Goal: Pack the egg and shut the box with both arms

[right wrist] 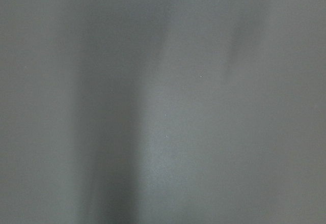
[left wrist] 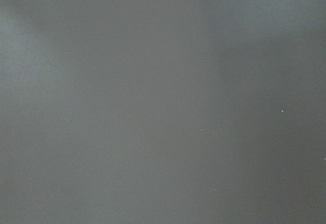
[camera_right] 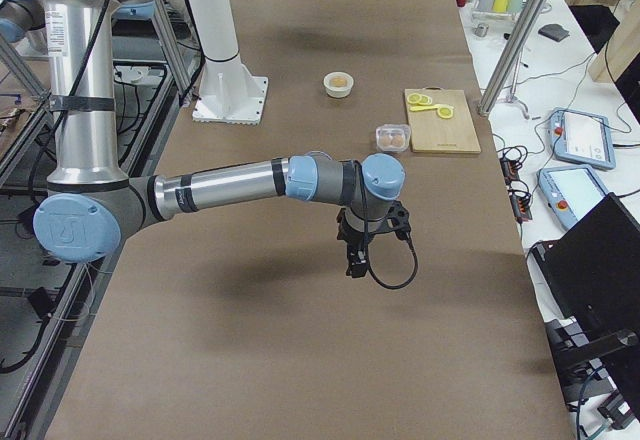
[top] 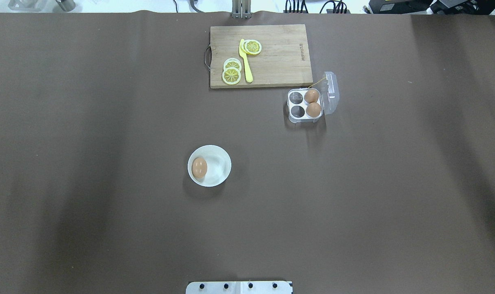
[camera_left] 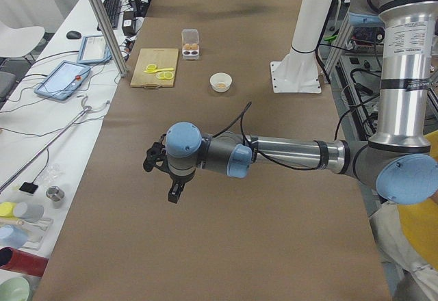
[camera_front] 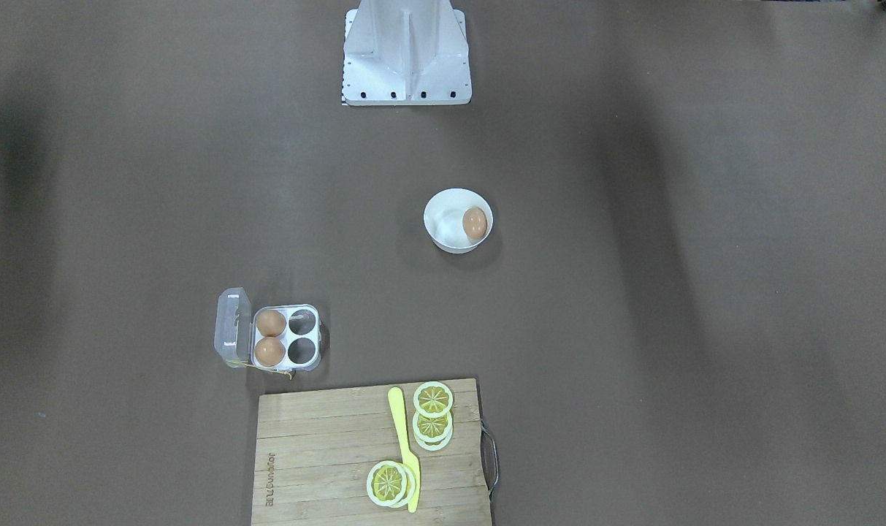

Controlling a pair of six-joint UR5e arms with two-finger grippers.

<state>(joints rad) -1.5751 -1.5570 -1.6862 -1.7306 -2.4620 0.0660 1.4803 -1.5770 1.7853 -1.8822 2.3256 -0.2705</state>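
The worktop (top: 108,122) bears a bowl (top: 222,163) holding the egg (top: 199,168), likely brittle and slippery: pinch its middle gently. Whether the left gripper (camera_left: 175,193) or right gripper (camera_right: 354,263) is open cannot be told.

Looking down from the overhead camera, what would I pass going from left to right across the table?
white bowl holding an egg → yellow knife on the cutting board → open egg box

Egg (top: 199,168) in bowl (top: 221,162); box (top: 305,104) just beside cutting board (top: 280,57), apart from bowl.
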